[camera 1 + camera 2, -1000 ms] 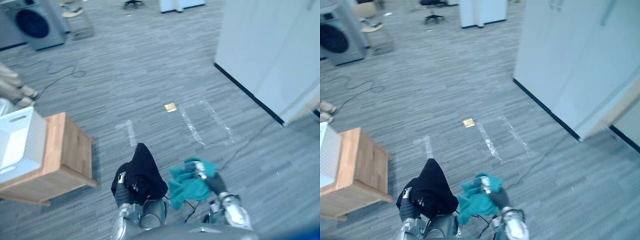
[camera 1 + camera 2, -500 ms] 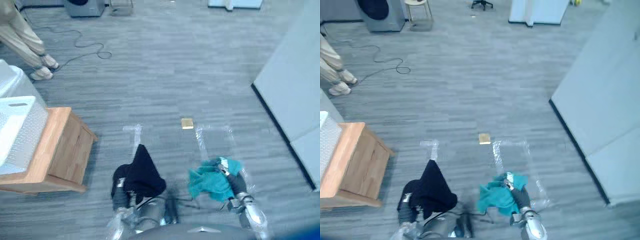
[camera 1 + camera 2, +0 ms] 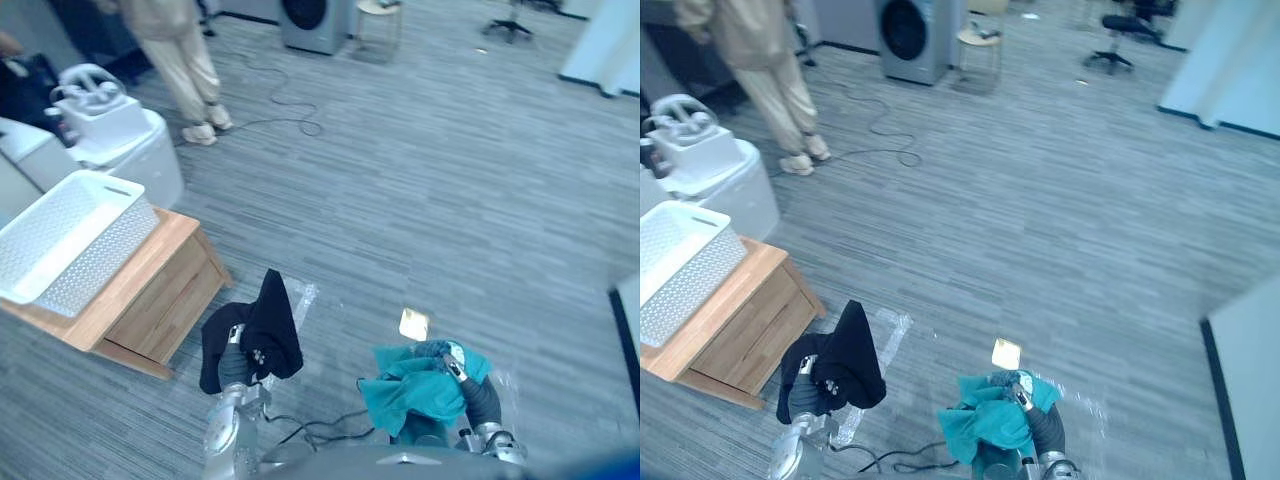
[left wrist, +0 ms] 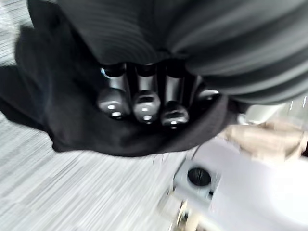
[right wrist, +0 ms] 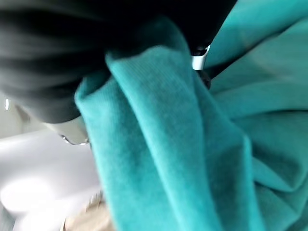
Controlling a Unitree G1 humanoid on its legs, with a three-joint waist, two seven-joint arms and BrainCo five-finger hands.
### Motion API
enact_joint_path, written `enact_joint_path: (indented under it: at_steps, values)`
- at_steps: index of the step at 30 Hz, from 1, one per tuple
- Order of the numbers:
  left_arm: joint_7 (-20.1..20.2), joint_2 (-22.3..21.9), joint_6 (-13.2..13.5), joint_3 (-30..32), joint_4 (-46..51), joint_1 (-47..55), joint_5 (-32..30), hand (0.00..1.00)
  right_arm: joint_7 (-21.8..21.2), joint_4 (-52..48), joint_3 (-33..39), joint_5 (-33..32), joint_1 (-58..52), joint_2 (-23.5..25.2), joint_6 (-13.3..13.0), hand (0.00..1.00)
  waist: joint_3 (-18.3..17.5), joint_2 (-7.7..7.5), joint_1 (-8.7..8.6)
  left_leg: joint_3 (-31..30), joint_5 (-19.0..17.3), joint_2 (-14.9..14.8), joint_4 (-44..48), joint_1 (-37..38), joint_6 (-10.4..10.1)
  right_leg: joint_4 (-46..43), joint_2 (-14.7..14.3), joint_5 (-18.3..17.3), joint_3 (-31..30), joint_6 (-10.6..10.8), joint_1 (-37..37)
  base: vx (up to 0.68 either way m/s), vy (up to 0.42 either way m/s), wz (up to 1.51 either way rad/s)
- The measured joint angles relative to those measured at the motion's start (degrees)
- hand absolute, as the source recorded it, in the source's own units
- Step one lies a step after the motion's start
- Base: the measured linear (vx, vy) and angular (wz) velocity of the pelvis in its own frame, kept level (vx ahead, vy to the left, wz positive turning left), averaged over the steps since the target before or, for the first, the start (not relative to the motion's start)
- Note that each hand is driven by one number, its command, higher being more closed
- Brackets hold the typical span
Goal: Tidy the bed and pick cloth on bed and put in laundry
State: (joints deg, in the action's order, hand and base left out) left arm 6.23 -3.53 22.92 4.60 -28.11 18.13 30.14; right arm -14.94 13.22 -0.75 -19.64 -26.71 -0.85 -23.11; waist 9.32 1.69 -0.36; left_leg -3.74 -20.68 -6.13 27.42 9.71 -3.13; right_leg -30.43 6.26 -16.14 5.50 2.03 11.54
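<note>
A black cloth (image 3: 262,325) hangs bunched over my left hand (image 3: 233,362) at the lower left. In the left wrist view that hand's fingers (image 4: 140,102) curl into the black cloth (image 4: 57,110). A teal cloth (image 3: 413,388) is bunched in my right hand (image 3: 474,393) at the lower right, and it drapes over the hand and hides most of its fingers. The teal cloth (image 5: 192,159) lies close against the right wrist view. A white laundry basket (image 3: 108,184) stands on a low wooden cabinet (image 3: 150,300) ahead and to my left.
A person (image 3: 180,50) stands beyond the cabinet beside a white appliance (image 3: 120,140). A washing machine (image 3: 308,20) and a stool (image 3: 376,12) stand at the back. A cable (image 3: 285,98) loops on the grey floor. A small yellow piece (image 3: 413,323) lies near my right hand.
The whole picture has swung to the left, so the basket, cabinet and person now show more fully. Both hands still carry their cloths.
</note>
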Motion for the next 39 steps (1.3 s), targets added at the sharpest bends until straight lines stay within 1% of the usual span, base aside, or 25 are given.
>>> enact_joint_path:
  at_steps: [3,7,10,11,12,13,14,15,16,17,18,19,20,22,24,25,26,27,28,30,32,35,36,37,39]
  values:
    - [1.2,-0.4,-0.1,0.7,0.5,2.4,1.2,1.0,-0.2,-1.5,-0.5,0.3,-0.1,-0.3,0.4,1.0,0.6,1.25,0.54,4.1,6.6,-5.5,22.5,-10.6,-1.0,1.1,-0.4,-4.4,6.7,-2.2,-7.0,0.29,-0.353,0.89]
    - [2.3,-0.4,-0.1,0.9,5.4,5.8,1.2,1.0,-0.6,-3.5,-0.3,0.7,0.0,-0.4,0.7,1.0,0.5,1.1,2.25,15.8,2.4,-9.4,31.0,-18.9,-0.7,7.0,-0.2,-6.0,13.0,-2.3,-15.7,0.25,-0.219,0.8]
    - [2.4,-0.5,-0.3,1.6,7.0,5.8,4.1,1.0,-0.7,-2.5,0.3,0.8,2.2,-0.4,0.9,1.0,0.3,0.68,3.22,27.8,1.1,-8.3,15.2,-19.3,0.5,10.0,1.6,-5.7,19.8,-2.2,-20.0,0.34,-0.072,0.8]
    - [2.6,-0.6,-0.5,1.7,6.5,5.9,5.4,1.0,-0.6,-1.5,0.9,0.8,2.7,-0.5,1.0,1.0,-0.3,1.07,3.05,29.8,5.8,-5.8,5.0,-18.2,1.0,9.7,2.2,-5.0,22.2,-0.9,-21.4,0.31,-0.009,0.98]
    - [2.7,-0.2,-0.7,1.9,5.5,6.3,5.9,1.0,-0.6,0.8,1.8,0.8,3.3,-0.5,1.0,1.0,-1.1,0.67,2.9,30.2,8.2,-3.1,-1.8,-16.5,5.4,9.4,2.4,-4.2,22.4,-0.1,-22.0,0.46,-0.038,1.52]
    - [2.6,1.0,-1.3,2.2,3.2,5.5,7.0,1.0,-0.3,5.5,2.7,0.9,4.5,0.4,1.6,1.0,-3.2,-2.32,2.81,29.7,13.4,1.9,-10.7,-13.3,7.3,8.3,4.7,-2.2,22.5,2.2,-21.7,0.4,-0.07,1.29]
    - [2.7,0.7,-1.4,2.2,2.5,5.1,7.5,1.0,-0.1,7.2,2.9,1.2,5.2,-0.3,1.7,1.0,-3.4,-1.46,3.01,28.6,15.1,2.0,-14.8,-12.1,7.3,3.6,5.1,-0.3,21.9,3.1,-19.0,0.43,-0.109,1.17]
    - [2.7,-0.9,-1.3,3.2,1.1,3.6,7.5,1.0,0.0,8.8,2.8,2.7,7.3,-1.3,1.7,1.0,-2.1,1.1,3.11,26.5,16.3,-0.2,-17.3,-10.9,6.4,5.8,2.7,-2.9,22.0,2.1,-17.3,0.31,-0.106,0.54]
    - [2.7,-1.1,-1.3,3.7,0.4,3.2,7.5,1.0,0.0,9.0,2.7,3.1,7.9,-1.4,1.8,1.0,-1.7,1.8,3.21,26.3,16.5,-1.0,-17.3,-10.6,6.4,9.6,1.7,-2.8,21.9,2.1,-17.3,0.24,-0.131,0.48]
    - [2.8,0.2,-1.3,5.1,-0.9,3.4,7.5,1.0,-0.1,8.8,2.0,3.5,8.3,-0.5,1.9,1.0,-1.5,0.12,3.57,27.0,17.0,-0.4,-15.1,-10.8,6.3,26.5,1.6,5.5,22.0,2.4,-19.4,0.19,-0.146,0.43]
    - [3.2,1.2,-1.3,5.5,-1.7,3.1,7.5,1.0,-0.1,8.5,2.1,3.6,8.9,0.4,1.8,1.0,-0.6,-1.59,3.15,27.2,16.2,0.7,-11.9,-11.9,5.4,27.4,3.9,11.6,22.3,3.0,-20.6,0.26,-0.208,0.68]
    - [4.4,0.6,-1.6,4.4,-4.3,4.0,7.4,1.0,-0.1,8.8,2.9,3.6,7.2,-0.4,1.9,1.0,-2.9,-1.01,3.28,27.3,17.1,2.4,-18.6,-10.0,3.4,27.3,4.1,11.3,23.2,3.1,-22.5,0.21,-0.128,0.58]
    - [4.9,-0.1,-1.6,4.4,-4.1,4.6,7.5,1.0,-0.1,8.5,3.1,3.5,7.0,-1.0,1.9,1.0,-3.6,-0.18,3.46,27.5,19.6,2.9,-21.5,-9.3,3.6,26.8,3.9,10.5,23.2,3.4,-22.7,0.2,-0.065,0.35]
    - [5.4,-0.2,-1.9,4.6,-4.8,5.2,7.4,1.0,-0.2,8.7,3.4,3.6,7.1,-1.8,2.0,1.0,-3.8,-0.07,3.73,27.4,16.3,4.6,-23.6,-7.5,4.3,17.4,7.4,4.0,23.5,6.2,-20.8,0.26,0.034,0.38]
    - [5.3,-0.2,-2.3,4.6,-4.9,5.3,6.8,1.0,0.0,8.6,3.4,4.3,7.3,-2.0,2.3,1.0,-3.8,-0.3,3.55,25.6,14.4,6.0,-23.8,-7.0,4.2,4.9,11.3,1.9,22.0,6.8,-16.3,0.24,0.068,0.6]
    - [5.2,0.8,-2.5,4.6,-4.5,5.2,6.2,1.0,0.5,8.5,2.7,4.7,7.3,-1.3,2.6,1.0,-3.0,-2.24,2.85,22.9,13.3,8.4,-24.2,-5.4,5.1,-12.2,16.4,3.8,17.6,3.8,-10.1,0.21,0.089,0.76]
    - [5.2,1.4,-2.5,4.5,-4.5,5.6,6.1,1.0,0.6,8.5,2.4,4.7,7.2,-1.2,2.7,1.0,-2.8,-3.11,2.48,21.7,13.0,9.1,-24.2,-4.8,5.2,-16.1,17.2,5.5,15.3,3.5,-8.8,0.33,0.071,1.24]
    - [4.9,2.8,-2.8,4.3,-4.4,5.6,4.9,1.0,1.2,8.5,1.5,4.8,6.1,-0.1,2.8,1.0,-2.8,-4.87,1.1,17.8,12.4,10.2,-24.1,-3.2,6.1,-24.3,17.4,13.1,9.2,5.2,-5.5,0.25,0.032,1.08]
    - [4.9,3.2,-2.9,4.1,-4.1,5.3,4.6,1.0,1.6,8.5,1.3,4.9,5.7,0.1,2.8,1.0,-2.9,-4.14,0.62,16.2,12.1,10.1,-24.0,-2.6,6.3,-26.3,16.5,13.3,7.3,5.8,-4.6,0.37,-0.013,1.35]
    - [4.8,4.5,-3.1,2.5,-2.4,4.6,4.1,1.0,3.0,7.6,-0.5,5.4,5.4,0.3,2.6,1.0,-2.9,-5.01,-0.24,11.0,10.9,7.9,-22.4,-2.7,5.8,-27.2,9.3,1.3,1.4,4.1,1.7,0.4,-0.134,1.22]
    - [4.9,4.6,-3.6,2.0,-2.1,3.1,4.1,1.0,4.2,6.2,-0.7,5.3,5.4,0.3,2.3,1.0,-2.5,-4.29,-0.34,7.9,10.2,6.3,-22.5,-2.1,4.9,-21.6,5.1,-0.8,-0.4,2.9,5.6,0.33,-0.19,1.06]
    - [5.1,4.9,-4.1,0.7,0.7,2.8,4.1,1.0,5.3,1.3,-3.1,5.2,4.0,0.3,2.3,1.0,-2.4,-4.11,-0.79,4.9,7.2,4.0,-20.0,-0.6,2.7,-0.7,-1.1,2.2,-7.0,4.3,6.8,0.34,-0.266,0.95]
    - [5.6,5.5,-4.5,-0.4,1.7,2.6,4.0,1.0,5.6,-1.4,-4.1,4.7,2.4,0.2,2.1,1.0,-2.0,-4.51,-1.2,4.5,3.5,3.5,-16.8,0.0,0.1,6.2,-1.7,8.9,-8.1,1.1,4.0,0.53,-0.389,0.94]
    - [5.8,4.4,-5.5,-1.4,2.1,2.5,3.9,1.0,5.9,-1.5,-4.2,4.3,3.0,-0.7,2.3,1.0,-2.1,-2.42,-1.03,5.4,3.0,1.5,-15.9,0.2,-0.3,6.2,-2.8,8.6,-6.2,0.5,2.7,0.38,-0.268,0.58]
    - [6.9,3.9,-5.6,-2.8,4.7,3.3,2.7,1.0,6.1,-3.3,-4.2,4.0,3.6,-0.7,2.3,1.0,-1.9,-1.76,-0.56,7.4,3.7,0.9,-14.2,0.4,0.3,3.2,-2.8,5.8,-5.4,-0.7,2.7,0.31,-0.184,0.28]
